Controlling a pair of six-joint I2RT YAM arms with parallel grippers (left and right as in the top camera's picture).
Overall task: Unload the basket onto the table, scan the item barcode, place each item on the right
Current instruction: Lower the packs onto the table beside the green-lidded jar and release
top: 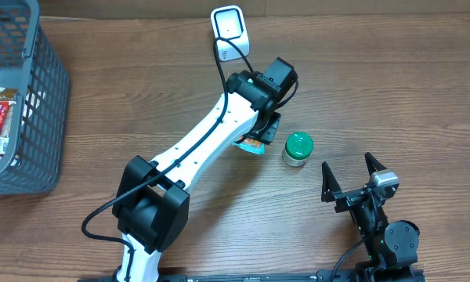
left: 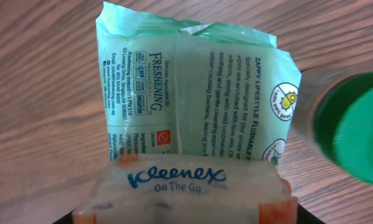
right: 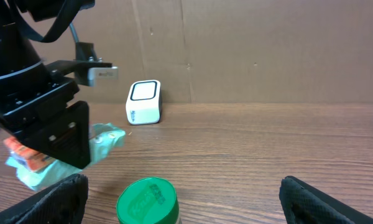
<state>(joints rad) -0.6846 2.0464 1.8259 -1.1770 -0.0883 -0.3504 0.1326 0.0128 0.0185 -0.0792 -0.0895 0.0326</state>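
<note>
Left arm reaches across mid-table. Left gripper (top: 262,131) is pointed down, jaws part-way closed, pinching a Kleenex "On The Go" tissue pack (left: 177,183) by its two short ends. The fingers themselves are mostly cut off at the bottom of the wrist view, so the grip is probable rather than certain.

Just beyond the tissue pack is a green Zappy flushable wipes pack (left: 186,81), printed back face up, held off the wooden table (top: 407,78) with it.

Green-lidded jar (top: 298,149) stands upright just right of the left gripper.

White barcode scanner (top: 229,25) sits at the far edge of the table, well apart from the held packs.

Right gripper (top: 347,166) is raised at the near right, jaws spread fully and holding nothing, jar in front of it.

Grey basket (top: 51,86) at far left holds packaged goods.
</note>
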